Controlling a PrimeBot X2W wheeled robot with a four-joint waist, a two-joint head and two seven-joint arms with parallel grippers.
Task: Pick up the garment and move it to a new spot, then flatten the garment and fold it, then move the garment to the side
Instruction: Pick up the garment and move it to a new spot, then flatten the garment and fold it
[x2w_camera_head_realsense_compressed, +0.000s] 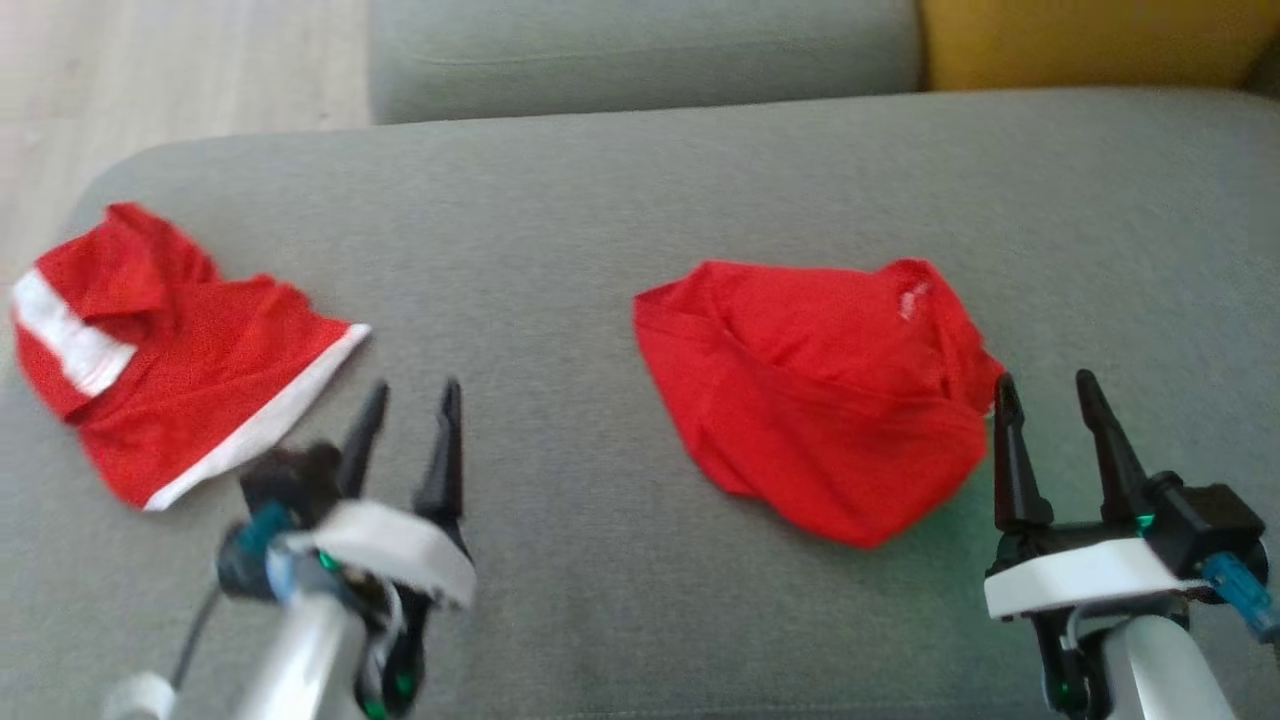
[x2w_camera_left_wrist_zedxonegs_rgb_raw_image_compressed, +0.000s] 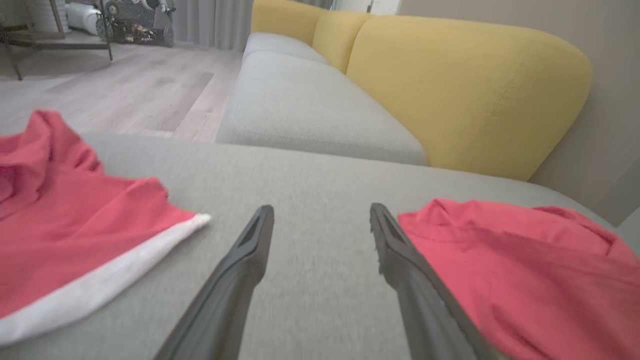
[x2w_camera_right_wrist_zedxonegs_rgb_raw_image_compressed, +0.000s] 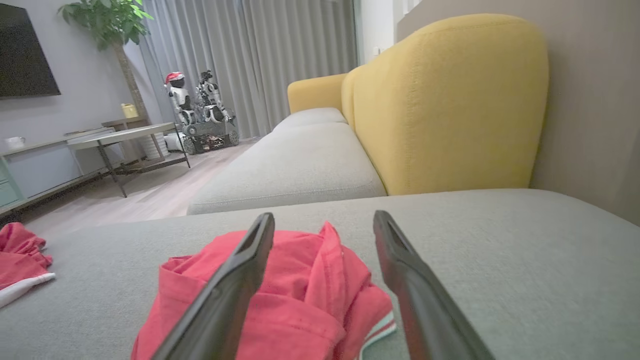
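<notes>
- Plain red garment: soft, matt cloth.
- Sofa seat: grey woven fabric, slightly rough, matt.
- Floor: smooth pale wood.
- Right gripper: dark, smooth plastic.

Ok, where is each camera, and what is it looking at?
Head view: on the head, facing down at the seat, with the white-edged garment left and the plain garment right; the left gripper and right gripper show, open.
Left wrist view: low on the left arm, facing the backrest between both garments; its gripper's fingers show.
Right wrist view: low on the right arm, facing over the plain garment; its gripper's fingers show.
Shared: both wrist views hold both garments and the backrest.
</notes>
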